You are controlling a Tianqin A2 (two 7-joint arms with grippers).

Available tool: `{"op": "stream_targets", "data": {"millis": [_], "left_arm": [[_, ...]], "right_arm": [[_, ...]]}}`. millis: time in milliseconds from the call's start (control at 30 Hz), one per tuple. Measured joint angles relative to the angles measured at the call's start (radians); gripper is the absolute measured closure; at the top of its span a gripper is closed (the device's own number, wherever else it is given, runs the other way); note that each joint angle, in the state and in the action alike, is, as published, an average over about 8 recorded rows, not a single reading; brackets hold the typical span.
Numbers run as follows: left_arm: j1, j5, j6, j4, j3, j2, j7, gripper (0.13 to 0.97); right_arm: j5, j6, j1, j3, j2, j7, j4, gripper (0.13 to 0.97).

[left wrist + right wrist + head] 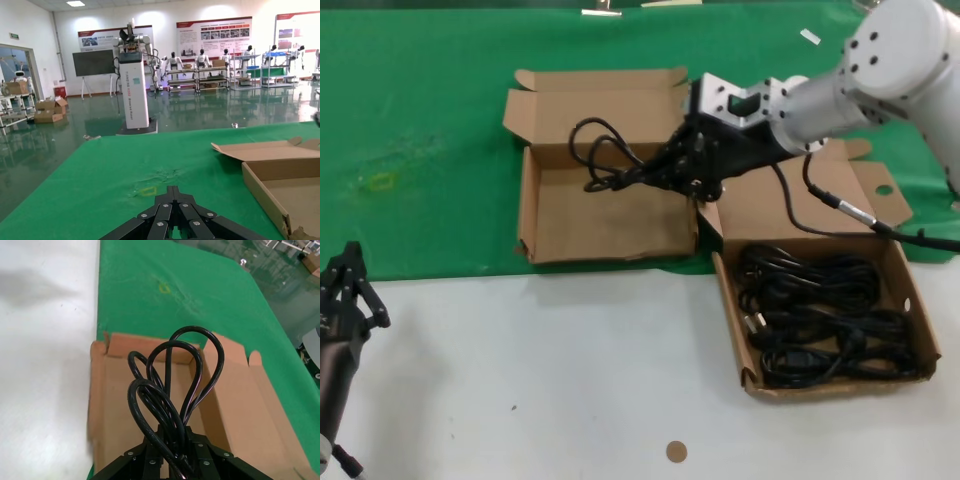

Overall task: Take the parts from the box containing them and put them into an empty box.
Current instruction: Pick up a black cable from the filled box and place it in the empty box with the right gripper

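- At the lower left of the head view I see my left gripper [345, 285] parked low over the white surface [550, 370], well apart from both boxes. Its fingers look pressed together in the left wrist view, tips meeting over the green mat [125, 185]; it is idle.
- At centre-left of the head view sits the empty box [605, 215], lid folded back toward the top of the frame, its floor bare cardboard. It lies on the green mat, just short of the white surface.
- Above that box's right half hangs the coiled power cord [605, 155], loops drooping to the left. My right gripper [682, 172] has its fingers pinching the cord's bundled end; the right wrist view shows the loops [172, 375] fanning out over the box's open floor.
- At the lower right of the head view lies the box containing them [910, 300], with the rest of the cords [820, 315] piled inside, touching one another.
- My reading: I am in the carry-and-place step, one cord over its target.
- Next I would lower the right gripper until the loops rest on the cardboard, then spread the fingers. The risk I watch for is a loop snagging on a finger or draping over the box wall.
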Motion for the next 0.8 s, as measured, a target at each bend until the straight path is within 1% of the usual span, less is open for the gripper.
{"op": "stream_targets", "data": {"millis": [367,800], "left_arm": [[0.0,0.0,0.0,0.0,0.0,0.0,0.0,0.953],[0.0,0.0,0.0,0.0,0.0,0.0,0.0,0.953]], "right_arm": [[0.023,0.053,0.074,0.003,-0.113,-0.084,-0.188,0.874],[0.047,0.087,0.113,0.016,-0.16,-0.167,-0.327,0.875]]}}
